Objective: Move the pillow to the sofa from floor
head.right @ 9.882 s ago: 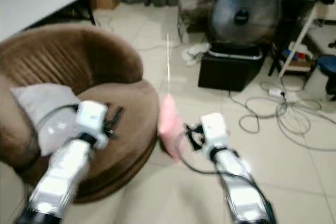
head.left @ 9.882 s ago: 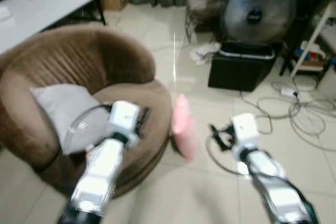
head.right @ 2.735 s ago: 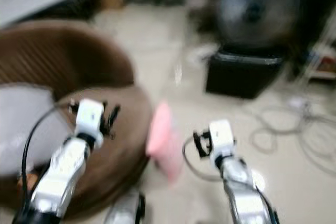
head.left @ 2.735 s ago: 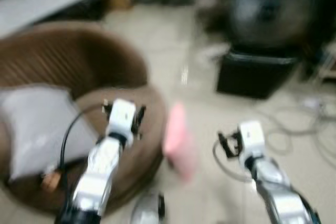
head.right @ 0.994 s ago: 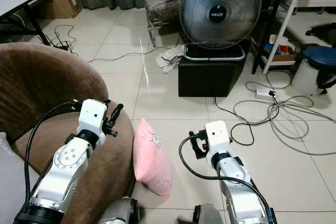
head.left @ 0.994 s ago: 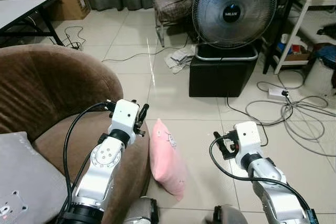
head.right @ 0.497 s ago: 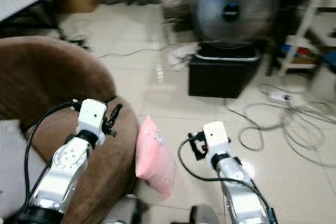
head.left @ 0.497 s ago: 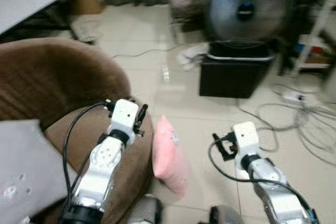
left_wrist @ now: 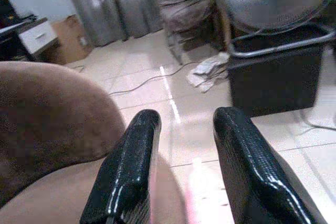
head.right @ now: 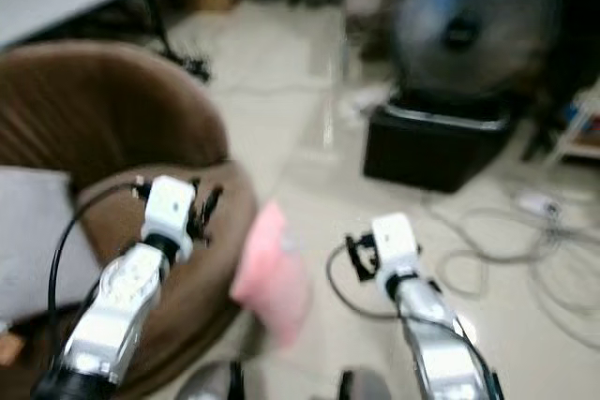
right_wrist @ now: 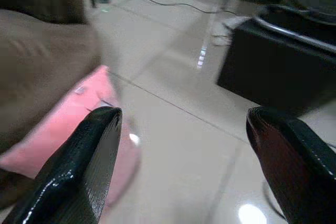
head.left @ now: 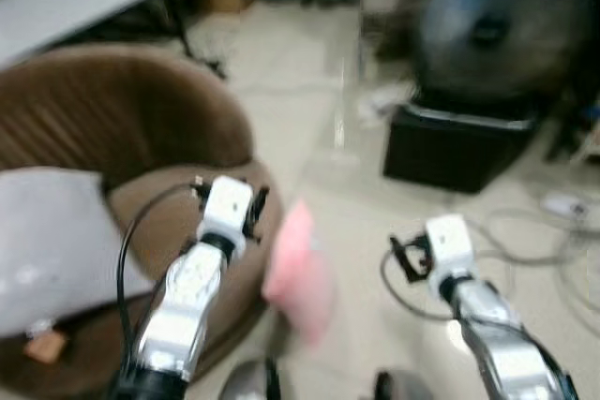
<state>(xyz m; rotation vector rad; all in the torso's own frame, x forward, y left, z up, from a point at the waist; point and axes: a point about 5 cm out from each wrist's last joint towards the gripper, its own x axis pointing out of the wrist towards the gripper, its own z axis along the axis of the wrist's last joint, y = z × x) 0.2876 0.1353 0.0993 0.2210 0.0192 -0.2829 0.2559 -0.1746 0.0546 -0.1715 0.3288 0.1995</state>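
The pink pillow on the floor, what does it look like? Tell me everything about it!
The pink pillow is soft-looking and pink with a small printed design, though the picture is blurry, so small details are lost. It stands up on its edge on the shiny tiled floor, leaning against the side of the round brown sofa. It sits between the left gripper and the right gripper. Neither gripper touches it, and both are open.

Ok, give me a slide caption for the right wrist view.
Open right gripper poised above the pink pillow leaning against the brown sofa on the tiled floor.
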